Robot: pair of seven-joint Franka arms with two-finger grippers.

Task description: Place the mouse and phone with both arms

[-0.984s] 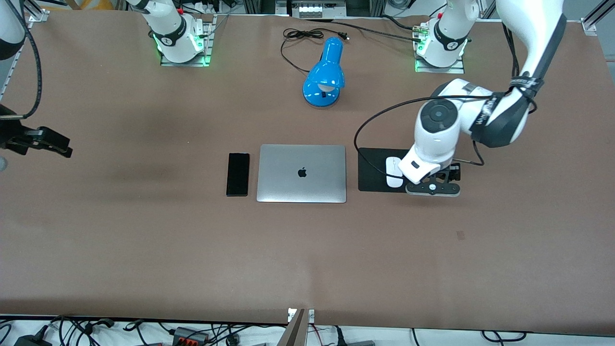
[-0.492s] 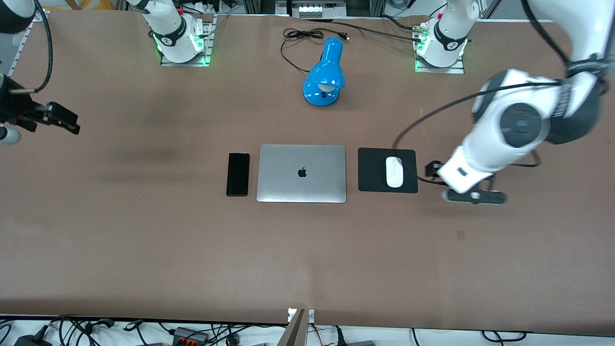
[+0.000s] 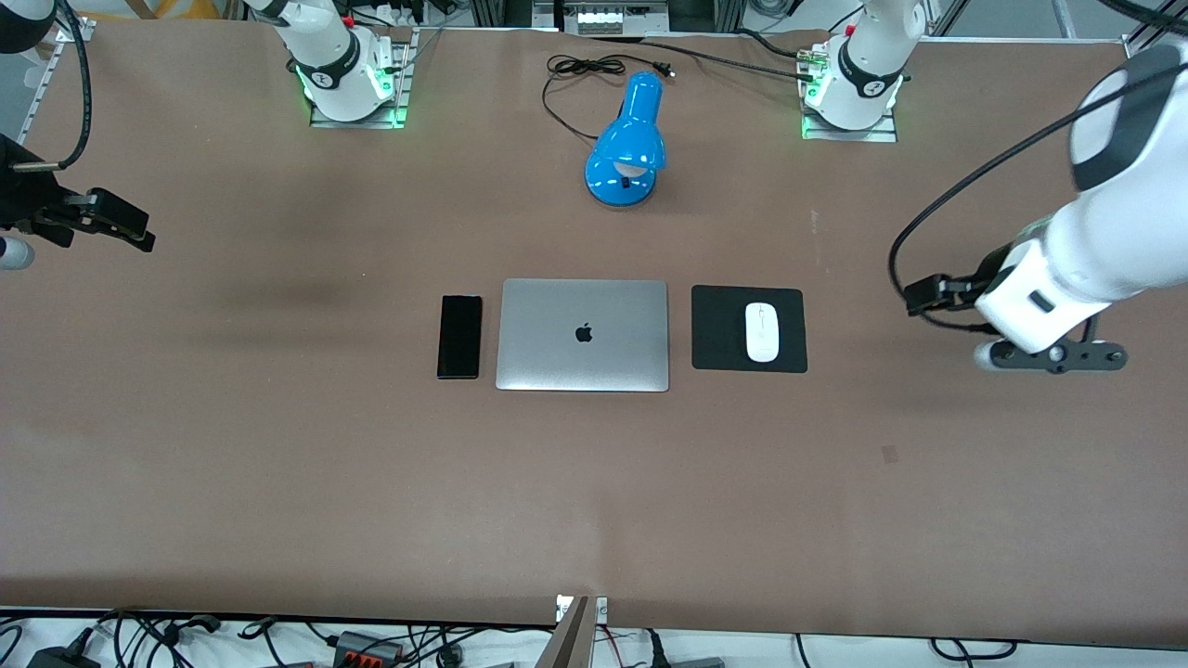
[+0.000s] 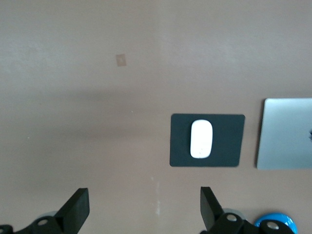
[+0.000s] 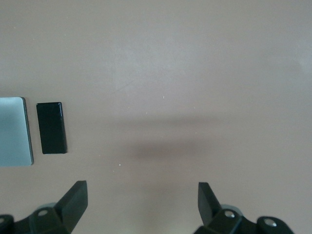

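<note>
The white mouse (image 3: 762, 331) lies on a black square pad (image 3: 719, 329) beside the closed laptop (image 3: 583, 334), toward the left arm's end. The black phone (image 3: 459, 336) lies flat beside the laptop, toward the right arm's end. My left gripper (image 3: 1051, 356) hangs open and empty over bare table, well apart from the pad. Its wrist view shows the open gripper (image 4: 142, 207), the mouse (image 4: 201, 139) and the pad (image 4: 228, 141). My right gripper (image 3: 56, 218) hangs open and empty over the table's edge at the right arm's end. Its wrist view shows the open gripper (image 5: 141, 197) and the phone (image 5: 51, 127).
A blue desk lamp (image 3: 629, 148) lies with its black cord (image 3: 575, 70) between the two arm bases, farther from the front camera than the laptop. The laptop also shows in the left wrist view (image 4: 287, 134) and the right wrist view (image 5: 14, 130).
My left gripper has drawn away from the mouse on the pad toward the left arm's end of the table. The mouse stays on the pad. My right gripper has shifted slightly.
</note>
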